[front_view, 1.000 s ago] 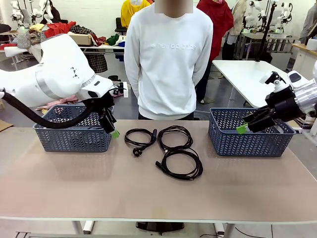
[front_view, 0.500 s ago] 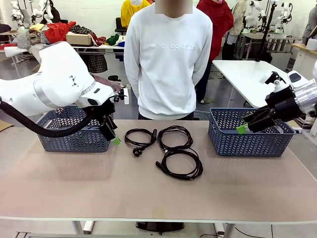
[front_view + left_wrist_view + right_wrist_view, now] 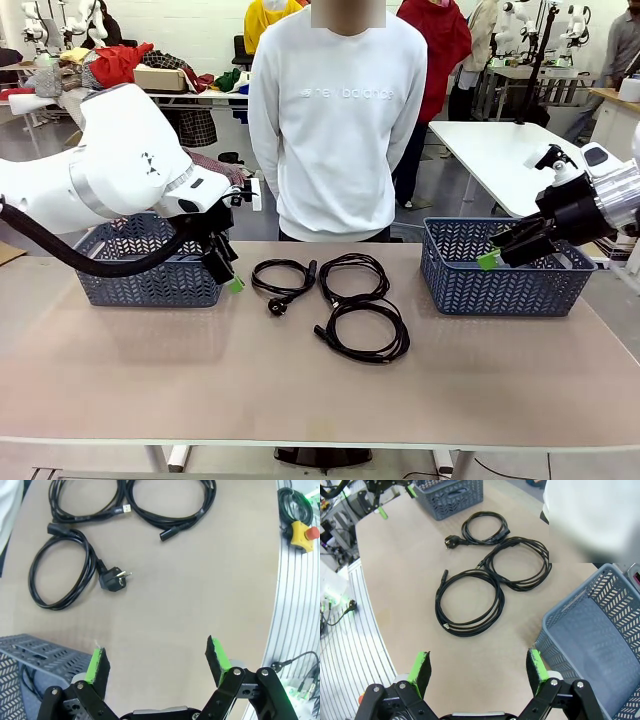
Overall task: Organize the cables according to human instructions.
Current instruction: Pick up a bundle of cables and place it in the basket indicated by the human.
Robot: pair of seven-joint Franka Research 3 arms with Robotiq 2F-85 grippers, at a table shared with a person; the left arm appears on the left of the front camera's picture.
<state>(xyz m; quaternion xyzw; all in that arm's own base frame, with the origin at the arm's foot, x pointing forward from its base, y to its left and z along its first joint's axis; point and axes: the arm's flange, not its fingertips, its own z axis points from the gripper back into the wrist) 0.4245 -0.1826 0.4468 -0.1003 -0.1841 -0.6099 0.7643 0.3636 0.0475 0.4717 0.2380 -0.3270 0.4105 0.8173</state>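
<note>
Three cables, coiled black loops, lie mid-table in front of the person: one with a chunky plug, one behind the centre, and one nearest me. My left gripper hangs open at the right end of the left basket, a short way left of the plug cable; its pads have bare table between them. My right gripper is open above the right basket. In the right wrist view the three cables lie ahead of my right gripper.
The person stands at the far edge behind the cables, hands behind the back. Two blue-grey baskets flank the cables. A yellow box with a red stop button sits on the ribbed rail beside the table. The near half of the table is bare.
The left arm swung slightly, bringing its gripper a little lower and toward the table. The right arm and the cables have not moved.
</note>
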